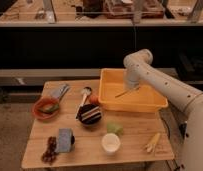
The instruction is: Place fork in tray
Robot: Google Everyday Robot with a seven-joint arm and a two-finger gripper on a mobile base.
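Note:
The tray [145,102] is a large yellow-orange bin on the right half of the wooden table. My gripper [129,88] reaches down into it from the right, near the tray's middle. It is opening to let go of the fork [124,93], a thin pale tan utensil that lies slanted just above the tray floor, its left end pointing toward the tray's front left.
A dark striped bowl [89,115] and a spoon [85,94] sit left of the tray. An orange-red bowl [45,107] stands at the table's left. A white cup [111,143], a green item [114,128], a yellow bundle [152,142] and a blue-grey packet [65,140] lie in front.

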